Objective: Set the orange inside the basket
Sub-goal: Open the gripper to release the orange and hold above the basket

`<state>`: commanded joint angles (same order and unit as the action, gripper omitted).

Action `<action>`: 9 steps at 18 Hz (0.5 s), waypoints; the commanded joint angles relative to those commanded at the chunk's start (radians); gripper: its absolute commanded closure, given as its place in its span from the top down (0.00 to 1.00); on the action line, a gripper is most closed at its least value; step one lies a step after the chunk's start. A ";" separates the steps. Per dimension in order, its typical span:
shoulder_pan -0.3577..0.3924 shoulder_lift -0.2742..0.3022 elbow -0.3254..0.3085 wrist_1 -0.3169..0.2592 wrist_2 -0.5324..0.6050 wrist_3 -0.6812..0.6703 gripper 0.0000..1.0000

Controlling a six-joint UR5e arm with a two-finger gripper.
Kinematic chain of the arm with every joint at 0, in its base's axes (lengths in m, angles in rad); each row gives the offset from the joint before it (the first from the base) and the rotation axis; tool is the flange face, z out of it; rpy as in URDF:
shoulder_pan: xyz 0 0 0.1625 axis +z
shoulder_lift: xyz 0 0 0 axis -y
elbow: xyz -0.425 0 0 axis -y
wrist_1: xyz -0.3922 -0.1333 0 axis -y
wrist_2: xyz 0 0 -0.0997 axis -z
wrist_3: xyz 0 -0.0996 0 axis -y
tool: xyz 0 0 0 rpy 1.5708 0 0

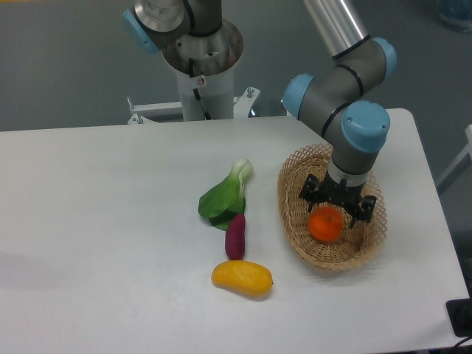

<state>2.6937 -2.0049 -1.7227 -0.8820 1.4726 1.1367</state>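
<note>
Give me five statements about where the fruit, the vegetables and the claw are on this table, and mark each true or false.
1. The orange is inside the rim of the basket. True.
2. The claw hangs over the yellow mango. False: it is over the basket, right at the orange.
3. The purple sweet potato lies between the leafy green and the mango. True.
4. The basket stands left of the leafy green in the camera view. False: it stands to its right.
5. The mango lies in the basket. False: it lies on the white table, outside the basket.
</note>
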 joint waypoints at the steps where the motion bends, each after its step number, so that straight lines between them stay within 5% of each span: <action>1: 0.003 0.008 -0.002 0.000 -0.002 0.002 1.00; 9: 0.006 0.014 0.000 -0.002 0.000 0.002 1.00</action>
<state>2.6998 -1.9911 -1.7227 -0.8836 1.4726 1.1382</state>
